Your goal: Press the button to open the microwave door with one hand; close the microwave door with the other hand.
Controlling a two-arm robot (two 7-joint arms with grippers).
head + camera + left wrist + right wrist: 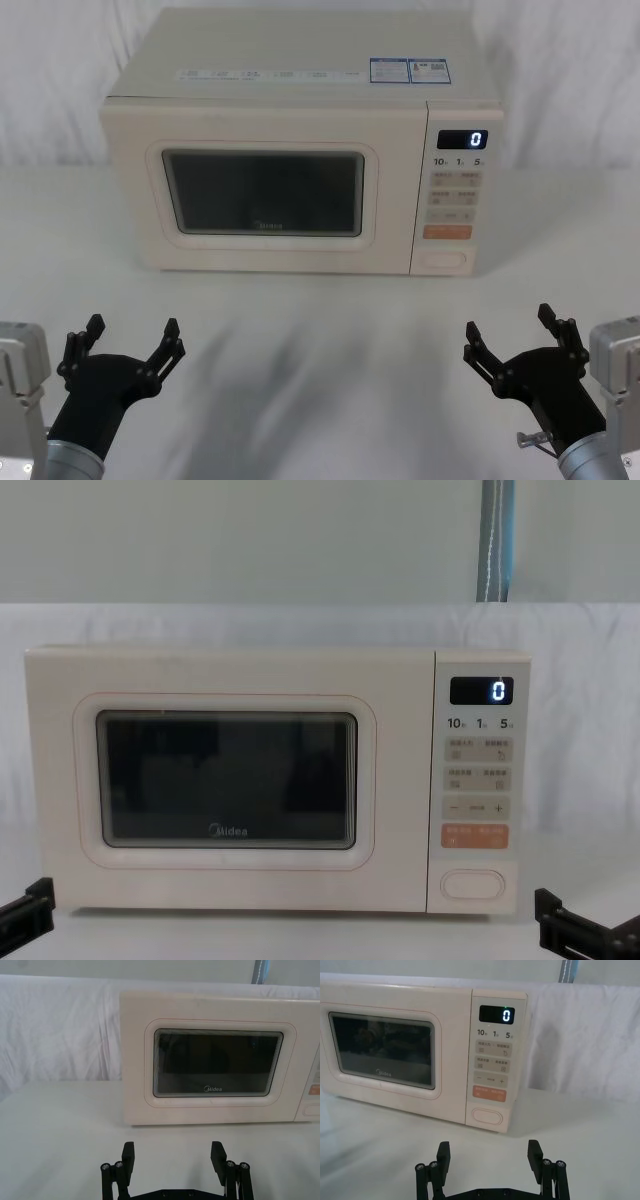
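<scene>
White cloth covers the bench (320, 330) and hangs as a backdrop behind a cream microwave that sits at the far middle of the surface. At the bottom of its narrow control panel (455, 190), on the microwave's right side, lies the button (443, 261), a wide pill shape with its long axis running left to right, just under the orange key (447, 232). Left of the panel, the microwave door (265, 190) is shut flush, its dark window facing the robot.

Nearer the robot, the right pincer (510, 335) hovers above the bench with its fingers spread, touching nothing. From it, the button lies farther off, a little to the left and higher. The left pincer (130, 342) hangs on the near left, likewise spread and empty, facing the door's left part and well apart from the button.

So the right arm looks the better placed to press, with a short forward reach and a slight leftward shift. Bare bench separates both pincers from the microwave, so no obstacle stands in the way. If the door hinges on its left edge, it would probably swing out over that bare bench toward the left pincer, which sits suitably to push it shut.
</scene>
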